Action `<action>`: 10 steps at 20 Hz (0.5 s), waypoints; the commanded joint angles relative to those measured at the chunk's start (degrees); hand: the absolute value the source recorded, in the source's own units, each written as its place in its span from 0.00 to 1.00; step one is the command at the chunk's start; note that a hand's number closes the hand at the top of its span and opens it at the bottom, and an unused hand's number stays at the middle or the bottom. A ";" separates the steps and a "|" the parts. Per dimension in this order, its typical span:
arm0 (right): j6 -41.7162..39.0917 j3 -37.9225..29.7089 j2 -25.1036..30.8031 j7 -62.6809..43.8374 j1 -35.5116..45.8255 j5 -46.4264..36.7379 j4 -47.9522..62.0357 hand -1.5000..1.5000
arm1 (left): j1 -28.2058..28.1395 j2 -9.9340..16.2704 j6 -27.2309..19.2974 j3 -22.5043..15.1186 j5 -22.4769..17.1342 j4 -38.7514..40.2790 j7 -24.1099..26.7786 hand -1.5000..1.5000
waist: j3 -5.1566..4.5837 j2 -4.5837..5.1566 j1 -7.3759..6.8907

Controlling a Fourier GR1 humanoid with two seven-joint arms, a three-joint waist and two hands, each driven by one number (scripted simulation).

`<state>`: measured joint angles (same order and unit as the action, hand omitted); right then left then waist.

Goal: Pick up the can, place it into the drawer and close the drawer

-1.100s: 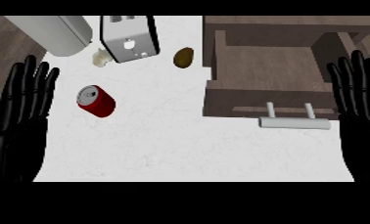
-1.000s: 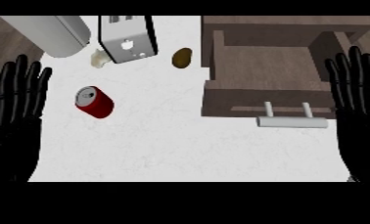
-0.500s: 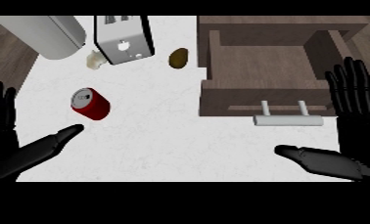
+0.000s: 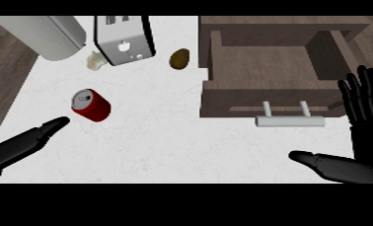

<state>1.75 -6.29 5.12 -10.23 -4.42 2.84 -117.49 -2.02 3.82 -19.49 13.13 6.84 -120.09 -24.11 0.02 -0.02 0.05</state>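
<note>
White countertop (image 4: pixel 175 141) fills my view. My left hand (image 4: pixel 33 140) comes in low with fingers straight and released, holding nothing; the red can (image 4: pixel 91 105) stands upright just beyond its fingertips, apart from them. Farther out I see a toaster (image 4: pixel 124 40), a brown potato (image 4: pixel 179 58) and a grey cylinder (image 4: pixel 51 35). My right hand (image 4: pixel 358 104) is open too, beside the pulled-out wooden drawer (image 4: pixel 266 67) and its handle (image 4: pixel 289 120).
</note>
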 commanded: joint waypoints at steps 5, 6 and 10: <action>-1.59 -0.27 -1.70 5.42 -2.72 -0.61 2.83 0.00 | 3.66 -1.06 -2.16 -2.86 3.13 4.57 -1.74 0.00 | 0.00 0.01 0.06; -2.54 -1.25 -0.73 2.25 -5.04 1.80 -3.57 0.00 | 5.10 -2.47 -3.17 -4.14 4.30 9.22 2.52 0.00 | -0.02 0.00 0.33; -1.27 -1.87 -0.03 0.03 0.04 0.30 -1.31 0.00 | 5.11 -2.24 -2.74 -1.16 0.26 14.47 6.86 0.00 | -0.03 0.03 0.05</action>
<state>0.07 -7.31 4.31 -7.86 -7.08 3.16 -118.35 1.42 2.26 -21.18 11.65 7.68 -110.64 -20.47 0.01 -0.01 0.15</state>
